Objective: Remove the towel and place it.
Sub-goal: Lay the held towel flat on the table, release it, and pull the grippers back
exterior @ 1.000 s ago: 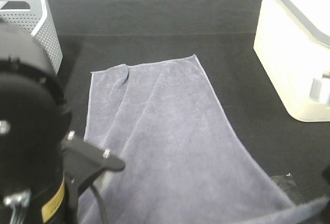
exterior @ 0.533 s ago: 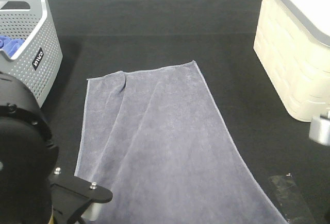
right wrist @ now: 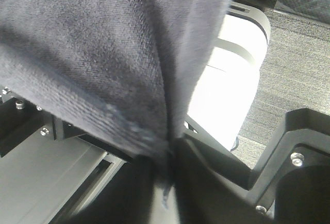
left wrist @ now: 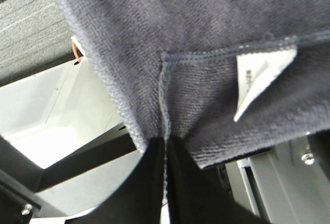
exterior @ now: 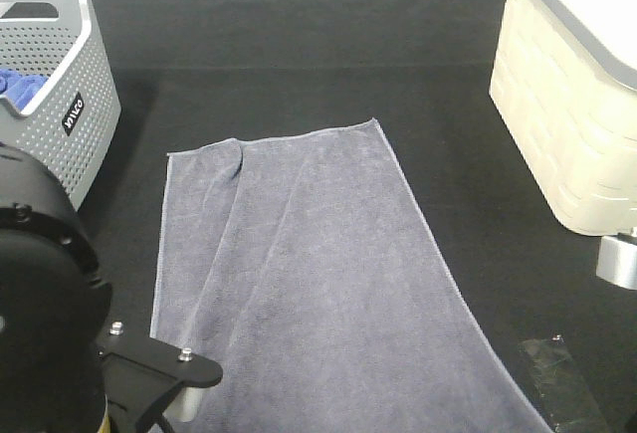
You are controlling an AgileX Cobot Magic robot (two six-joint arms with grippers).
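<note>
The grey-lavender towel (exterior: 318, 274) lies spread out on the black table, its far hem toward the back and its near end running off the front edge of the exterior high view. In the left wrist view my left gripper (left wrist: 165, 154) is shut on a hemmed corner of the towel (left wrist: 180, 28), next to its white label (left wrist: 263, 77). In the right wrist view my right gripper (right wrist: 167, 170) is shut on a fold of the towel (right wrist: 93, 44), which hangs over the camera. Both fingertip pairs are out of the exterior high view.
A grey perforated basket (exterior: 60, 105) holding a bright blue cloth (exterior: 20, 83) stands at the back left. A cream basket (exterior: 567, 124) stands at the right. My left arm's body (exterior: 50, 324) fills the front left. A tape patch (exterior: 557, 378) lies front right.
My left arm has drawn back toward the front, uncovering the grey basket. The towel's far edge slid slightly toward the front. Its lifted front right corner has left the view.
</note>
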